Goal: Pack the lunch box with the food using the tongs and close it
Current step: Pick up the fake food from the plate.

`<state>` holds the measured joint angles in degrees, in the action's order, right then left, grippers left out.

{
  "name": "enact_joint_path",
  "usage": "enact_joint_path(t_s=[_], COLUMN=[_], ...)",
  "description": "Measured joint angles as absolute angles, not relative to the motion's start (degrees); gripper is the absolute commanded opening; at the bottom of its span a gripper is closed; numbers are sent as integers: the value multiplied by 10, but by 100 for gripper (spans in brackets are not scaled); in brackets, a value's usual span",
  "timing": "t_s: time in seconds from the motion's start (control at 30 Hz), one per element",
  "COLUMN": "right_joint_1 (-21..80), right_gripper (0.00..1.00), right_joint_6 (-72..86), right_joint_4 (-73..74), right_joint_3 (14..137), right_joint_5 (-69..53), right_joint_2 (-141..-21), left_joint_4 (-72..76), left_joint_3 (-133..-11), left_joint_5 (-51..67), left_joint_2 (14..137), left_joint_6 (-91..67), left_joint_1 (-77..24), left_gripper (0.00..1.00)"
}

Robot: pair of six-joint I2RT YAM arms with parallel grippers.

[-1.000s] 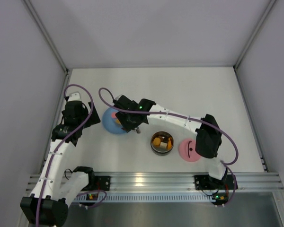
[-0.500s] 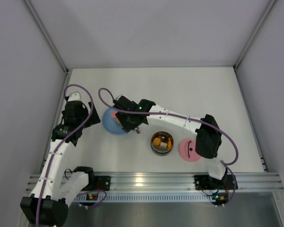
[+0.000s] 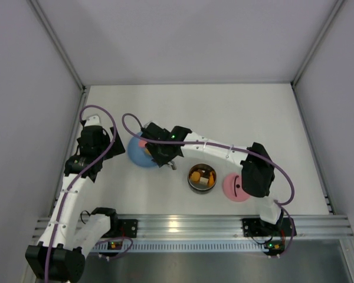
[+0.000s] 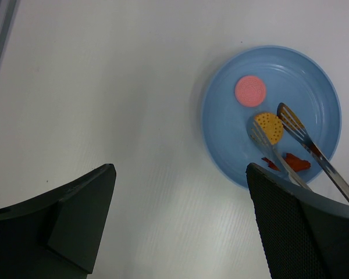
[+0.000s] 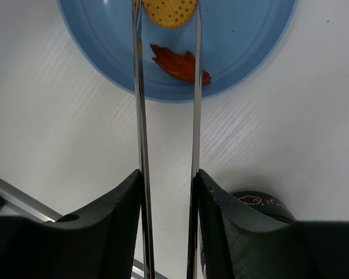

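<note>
No legible text, number or brand is showing anywhere. Faint pink marks are sitting on a dark round object [image 5: 260, 202] just beside the right pincer [image 5: 167, 189], too blurred to read.

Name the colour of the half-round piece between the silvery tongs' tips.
The half-round food piece is yellow-orange, finely dotted; clearest in left wrist view.

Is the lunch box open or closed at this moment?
Open. The lunch box shows food pieces inside, and its pink lid lies flat on the table beside it, not on top.
</note>
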<state>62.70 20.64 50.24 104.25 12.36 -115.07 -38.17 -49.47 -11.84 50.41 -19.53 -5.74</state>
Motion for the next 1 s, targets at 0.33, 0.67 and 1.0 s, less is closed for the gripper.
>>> enact_joint_path(t_s=[0.33,0.67,1.0], right_joint_1=[630,630,630], right_gripper=[27,27,27], right_joint_6=[208,206,209], right_joint_4=[501,507,520], right_joint_3=[1030,1028,985], right_joint_5=[126,139,157], right_joint_2=[-1149,-1080,-962], left_joint_4=[-382,-382,-382], left_joint_3=[-495,-495,-495], left_joint_5=[-118,-118,-118], left_joint_2=[504,504,504], left_joint_6=[-195,-195,-195], left_joint_1=[-57,-57,-57], left_gripper=[99,99,99])
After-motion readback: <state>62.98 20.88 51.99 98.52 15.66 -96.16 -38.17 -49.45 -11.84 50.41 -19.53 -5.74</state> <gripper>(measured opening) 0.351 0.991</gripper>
